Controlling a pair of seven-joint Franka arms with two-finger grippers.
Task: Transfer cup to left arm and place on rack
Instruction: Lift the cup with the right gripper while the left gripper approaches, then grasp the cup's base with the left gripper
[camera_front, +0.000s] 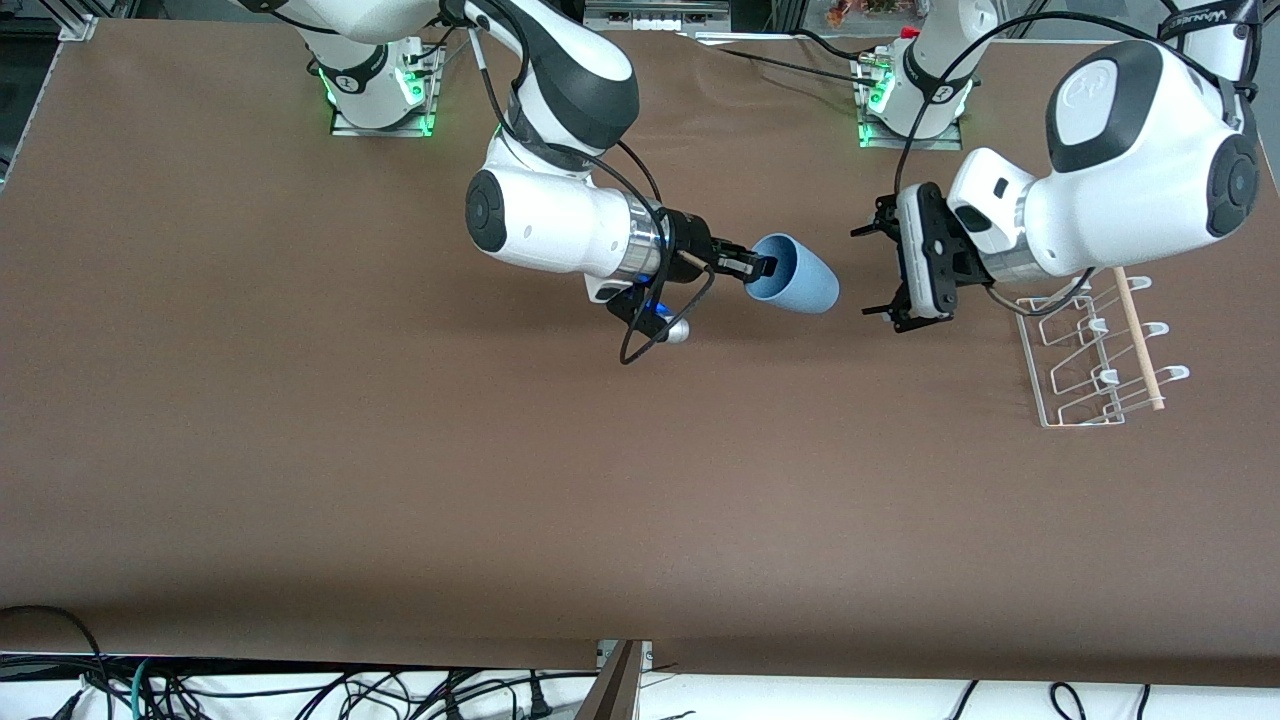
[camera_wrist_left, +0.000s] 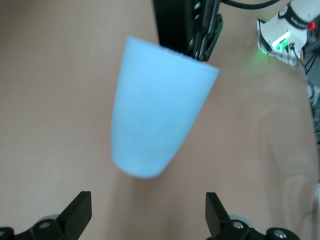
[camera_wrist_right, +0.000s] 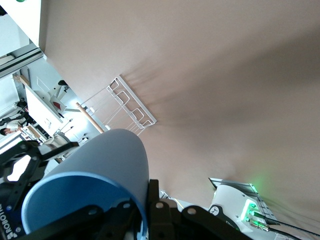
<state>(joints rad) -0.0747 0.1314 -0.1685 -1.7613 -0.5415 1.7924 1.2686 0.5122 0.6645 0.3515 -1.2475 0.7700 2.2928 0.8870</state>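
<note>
Two white arms are reaching toward each other above the brown desk (camera_front: 300, 450), and the cup (camera_front: 797, 273) between them is serving as the landmark. At the right arm's side of the cup, the right gripper (camera_front: 757, 266) is holding it in the air on its side: its fingers (camera_front: 764, 267) are pinching the rim, one inside the mouth and one outside, with the mouth turned back toward that arm and the closed bottom pointing at the other gripper. Under the cup, bare desk is showing.

Just past the cup's bottom, toward the left arm's end of the desk, the left gripper (camera_front: 880, 270) is hovering with its fingers (camera_front: 867, 230) spread wide, wider than the cup, and not touching it. From the left wrist view the cup (camera_wrist_left: 157, 107) is hanging bottom-first between the two open fingers (camera_wrist_left: 77, 212), a gap showing between them and the cup's bottom.

Farther from the cup toward the same end, and a little nearer to the front camera, the rack (camera_front: 1095, 350) is sitting on the desk, its wooden dowel (camera_front: 1138, 335) lying across the wire loops, partly under the left arm's wrist.
</note>
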